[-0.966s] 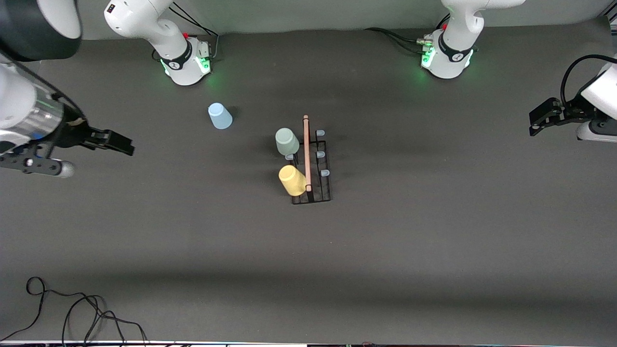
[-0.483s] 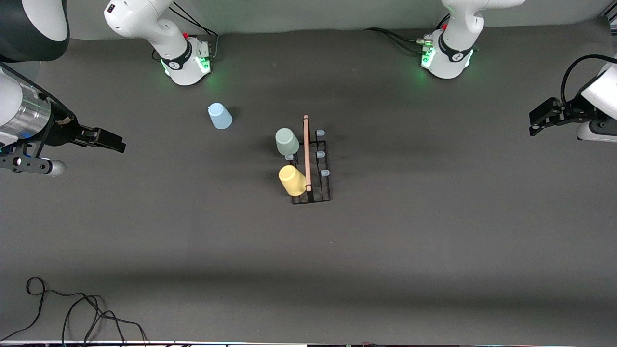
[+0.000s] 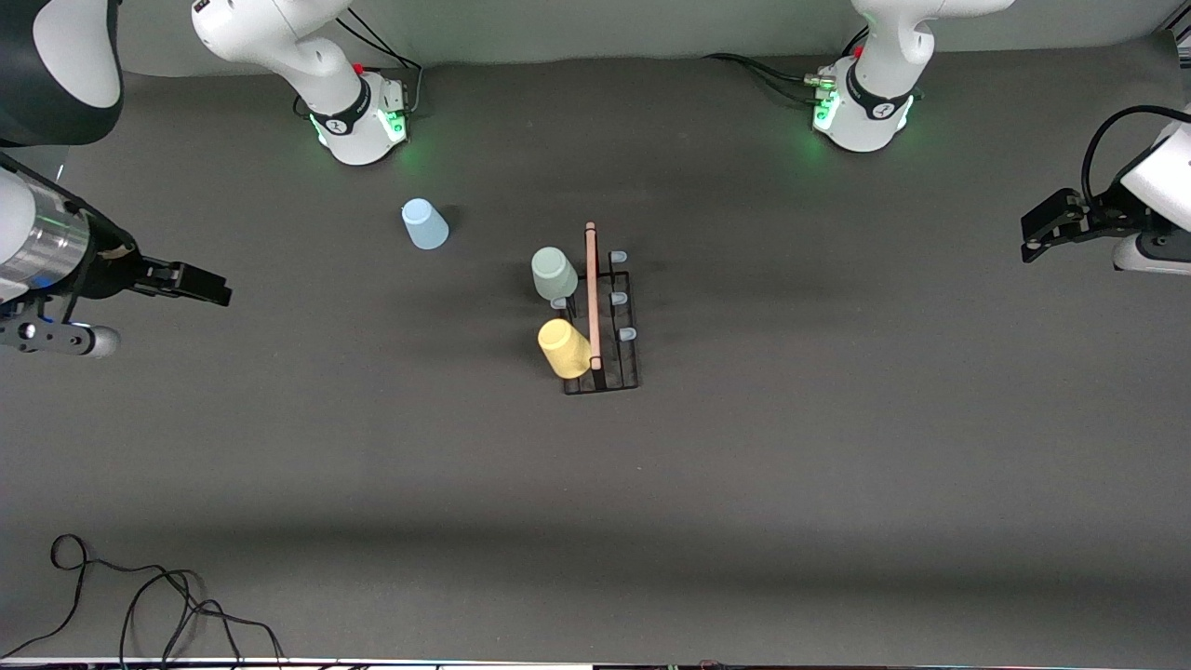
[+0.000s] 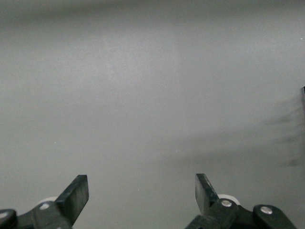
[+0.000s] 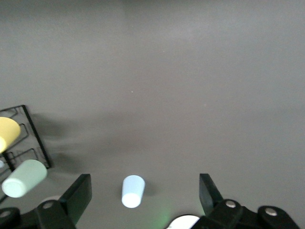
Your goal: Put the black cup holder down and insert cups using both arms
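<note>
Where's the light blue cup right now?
The light blue cup stands upside down on the table, apart from the black cup holder, toward the right arm's end and near its base.

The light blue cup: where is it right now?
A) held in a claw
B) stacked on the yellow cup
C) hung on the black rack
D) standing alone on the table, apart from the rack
D. The light blue cup stands by itself on the table, away from the black rack that carries the green cup and yellow cup.
</note>
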